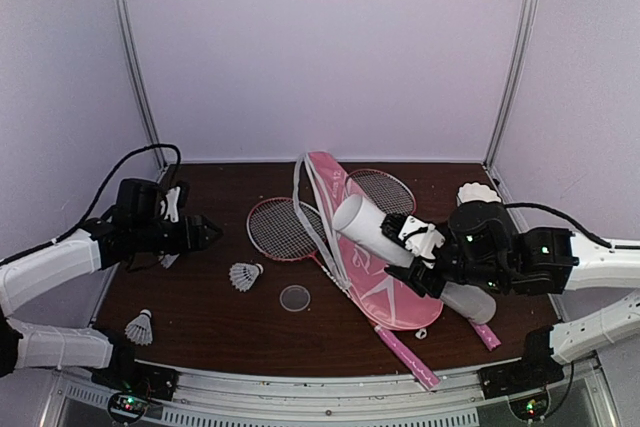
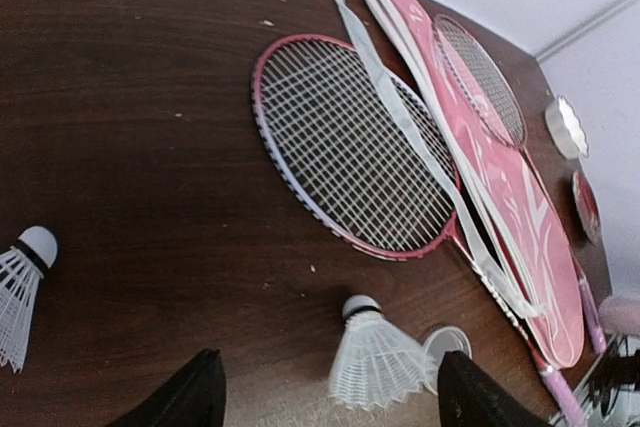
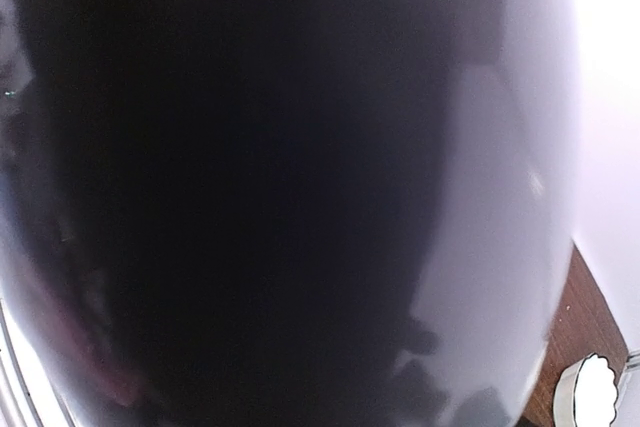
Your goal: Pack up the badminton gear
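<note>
The tube (image 1: 362, 220) is pinched by the right jaws, tilted above the cover (image 1: 390, 297). The spread left jaws should be lowered around the shuttlecock (image 2: 375, 362) on the surface (image 2: 130, 97) and closed softly.

The long white tube (image 3: 300, 187) fills the right wrist view as a dark blur, hiding the fingers of the right gripper (image 1: 418, 243).

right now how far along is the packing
Nothing looks packed. Both racquets lie outside the pink cover, and shuttlecocks sit loose on the table. In hand: the right claw grips the white tube; the left claw is open near one shuttlecock. Left: filling the tube, casing the racquets.
</note>
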